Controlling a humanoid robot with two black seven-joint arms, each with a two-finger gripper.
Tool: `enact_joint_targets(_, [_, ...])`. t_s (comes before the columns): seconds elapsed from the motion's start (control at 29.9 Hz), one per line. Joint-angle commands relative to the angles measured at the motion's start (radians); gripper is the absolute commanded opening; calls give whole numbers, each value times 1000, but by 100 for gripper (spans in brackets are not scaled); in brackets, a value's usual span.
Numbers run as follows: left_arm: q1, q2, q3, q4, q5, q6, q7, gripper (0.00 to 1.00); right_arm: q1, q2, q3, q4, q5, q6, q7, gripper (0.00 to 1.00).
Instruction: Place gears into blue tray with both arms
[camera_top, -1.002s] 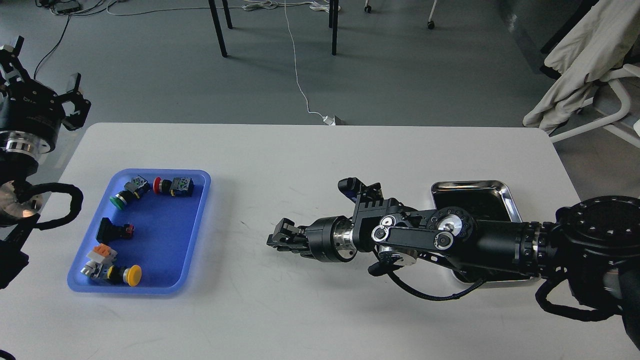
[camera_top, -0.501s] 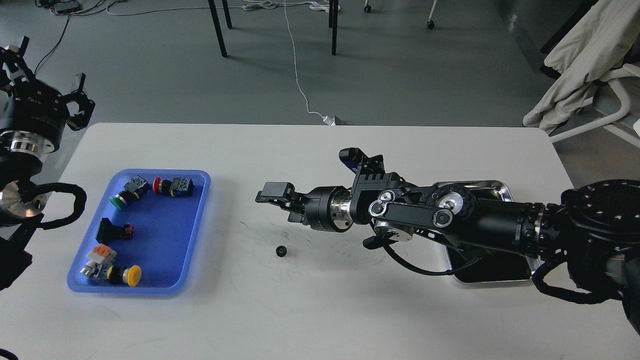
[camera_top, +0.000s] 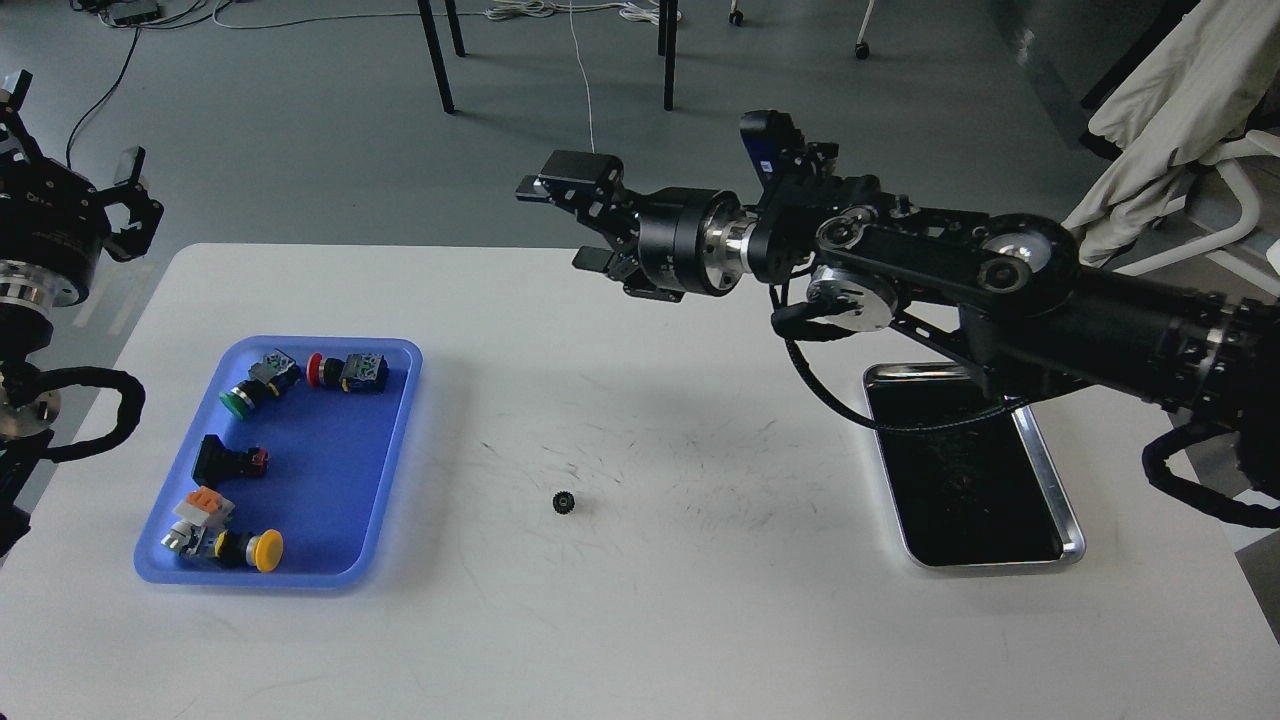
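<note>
**Gear Waiting Mid-Table, Short of the Tray**

Lying alone on the white table (camera_top: 640, 620), a tiny black round gear (camera_top: 564, 502) is sitting well apart from the shallow blue plastic tray (camera_top: 395, 470), between it and the shiny steel tray (camera_top: 1070, 520). The right gripper (camera_top: 565, 225) is hanging high above the table's far edge, fingers spread wide and holding nothing. The left gripper (camera_top: 75, 150) is hovering off the table's left corner, fingers parted and empty. A clean pick likely calls for a straight descent, fingers bracketing the gear. The blue tray is holding coloured push-button switches (camera_top: 300, 372) and other parts; the steel tray is showing nothing inside.
</note>
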Motion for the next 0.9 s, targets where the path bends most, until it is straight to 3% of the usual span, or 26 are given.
enact_joint_targets(0.0, [0, 36, 1, -19, 1, -4, 6, 98, -33, -204, 107, 48, 81, 4, 2, 94])
enact_joint_targets(0.23, [0, 140, 66, -157, 1, 15, 11, 98, -233, -490, 361, 101, 176, 50, 6, 94])
enact_joint_targets(0.33, [0, 191, 121, -275, 1, 68, 11, 98, -348, -562, 463, 104, 225, 71, 8, 94])
enact_joint_targets(0.43, [0, 248, 191, -408, 10, 134, 11, 98, -456, -605, 521, 95, 282, 110, 47, 94])
enact_joint_targets(0.63, [0, 306, 259, -652, 151, 237, 29, 98, -607, -644, 532, 55, 435, 194, 132, 94])
enact_joint_targets(0.87, [-1, 369, 328, -792, 373, 254, 43, 98, -731, -573, 533, -6, 517, 283, 196, 94])
